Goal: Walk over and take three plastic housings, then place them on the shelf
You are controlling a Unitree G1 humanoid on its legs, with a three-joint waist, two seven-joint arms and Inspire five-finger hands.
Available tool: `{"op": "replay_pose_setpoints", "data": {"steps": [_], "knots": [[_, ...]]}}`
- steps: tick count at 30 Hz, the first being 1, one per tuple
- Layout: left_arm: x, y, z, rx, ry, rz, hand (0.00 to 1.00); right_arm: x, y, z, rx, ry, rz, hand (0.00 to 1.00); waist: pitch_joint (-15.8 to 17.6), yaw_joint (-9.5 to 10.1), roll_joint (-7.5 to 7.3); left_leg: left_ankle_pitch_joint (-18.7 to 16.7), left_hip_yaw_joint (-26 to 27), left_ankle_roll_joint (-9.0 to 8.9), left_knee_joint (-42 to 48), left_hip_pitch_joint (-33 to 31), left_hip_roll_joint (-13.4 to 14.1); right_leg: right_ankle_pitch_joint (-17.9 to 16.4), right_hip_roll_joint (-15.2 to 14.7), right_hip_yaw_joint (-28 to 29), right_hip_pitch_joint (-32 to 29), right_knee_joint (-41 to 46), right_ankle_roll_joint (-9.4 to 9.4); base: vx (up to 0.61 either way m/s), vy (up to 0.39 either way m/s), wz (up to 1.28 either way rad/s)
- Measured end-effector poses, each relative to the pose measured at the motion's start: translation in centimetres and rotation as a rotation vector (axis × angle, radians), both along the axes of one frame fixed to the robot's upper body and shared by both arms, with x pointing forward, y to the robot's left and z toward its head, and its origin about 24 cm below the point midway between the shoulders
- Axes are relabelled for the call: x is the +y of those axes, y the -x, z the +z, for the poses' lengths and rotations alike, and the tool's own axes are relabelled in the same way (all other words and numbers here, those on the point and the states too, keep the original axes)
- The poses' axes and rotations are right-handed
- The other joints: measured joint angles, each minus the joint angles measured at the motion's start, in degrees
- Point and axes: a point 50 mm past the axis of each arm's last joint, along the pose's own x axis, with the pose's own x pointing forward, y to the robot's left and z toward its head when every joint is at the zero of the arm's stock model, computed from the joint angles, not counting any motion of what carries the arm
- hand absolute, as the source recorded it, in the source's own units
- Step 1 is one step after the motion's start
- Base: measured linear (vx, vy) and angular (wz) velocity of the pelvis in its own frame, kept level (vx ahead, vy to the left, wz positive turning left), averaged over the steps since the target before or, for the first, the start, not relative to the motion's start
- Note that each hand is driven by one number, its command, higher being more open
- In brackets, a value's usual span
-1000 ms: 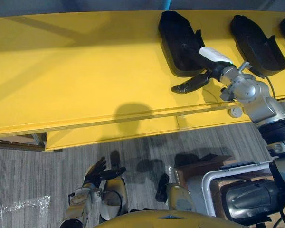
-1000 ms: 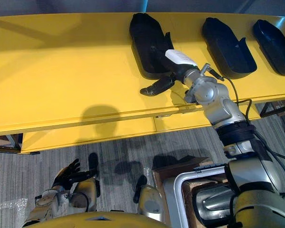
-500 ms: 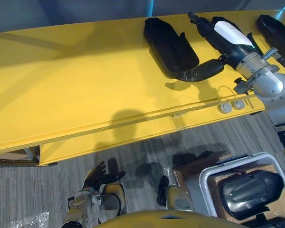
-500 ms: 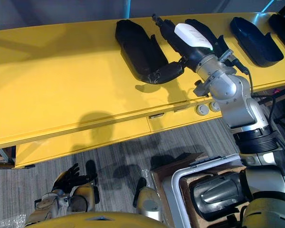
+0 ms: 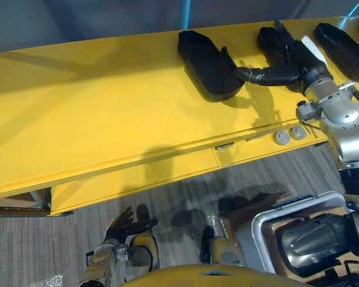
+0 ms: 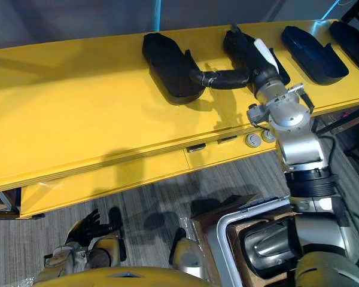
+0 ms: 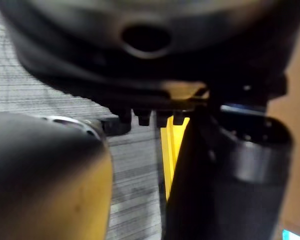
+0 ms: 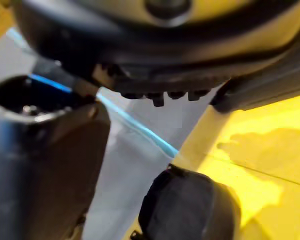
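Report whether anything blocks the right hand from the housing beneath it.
Nothing visible does. The right hand hovers directly over the second plastic housing on the yellow shelf. The neighbouring housing lies off to its side, not between them.

Pose: right arm (image 5: 341, 116) stretched forward and up. The right robot hand (image 5: 296, 57) is flat, with its fingers (image 5: 276, 37) straight and its thumb (image 5: 266, 75) splayed wide to the robot's left. The left arm (image 5: 99, 263) hangs low at lower left, and the left robot hand (image 5: 124, 226) is relaxed, fingers loosely spread, holding nothing.
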Motion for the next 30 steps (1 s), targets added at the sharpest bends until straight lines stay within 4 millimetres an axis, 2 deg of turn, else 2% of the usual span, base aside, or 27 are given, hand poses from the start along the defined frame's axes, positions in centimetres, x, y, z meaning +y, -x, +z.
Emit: {"op": "replay_pose_setpoints", "data": {"steps": [4, 11, 19, 30], "knots": [[-0.4, 0.0, -0.1, 0.000, 0.010, 0.000, 1.00, 0.9, -0.5, -2.0, 0.064, -0.146, 0.058, 1.00, -0.18, -0.49, 0.47, 0.02, 0.39, 0.02, 0.03, -0.01, 0.03, 0.10, 0.00, 0.39, -0.01, 0.11, 0.06, 0.01, -0.004, -0.04], [-1.1, -0.4, 0.0, -0.015, 0.028, -0.001, 1.00, 2.5, -0.5, -3.3, 0.073, -0.231, 0.151, 1.00, -0.08, -0.21, 0.64, -0.04, 0.31, 0.01, 0.01, -0.50, 0.03, 0.08, -0.01, 0.29, -0.40, 0.13, 0.05, 0.00, 0.000, 0.00], [-1.3, -0.6, 0.1, -0.021, 0.033, -0.002, 1.00, 3.2, -0.2, -4.9, 0.132, -0.292, 0.216, 1.00, 0.12, 0.09, 0.97, 0.01, 0.22, 0.03, 0.07, -1.28, -0.01, -0.03, -0.03, 0.26, -1.23, 0.63, -0.11, 0.00, 0.000, 0.00], [-1.7, -0.8, 0.1, -0.030, 0.041, -0.002, 1.00, 3.4, -0.2, -5.1, 0.143, -0.289, 0.234, 1.00, 1.03, 0.02, 1.83, -0.01, 0.21, 0.06, 0.05, -1.20, 0.02, -0.26, -0.09, 0.37, -1.56, 1.14, -0.33, 0.00, 0.000, 0.00]]}}
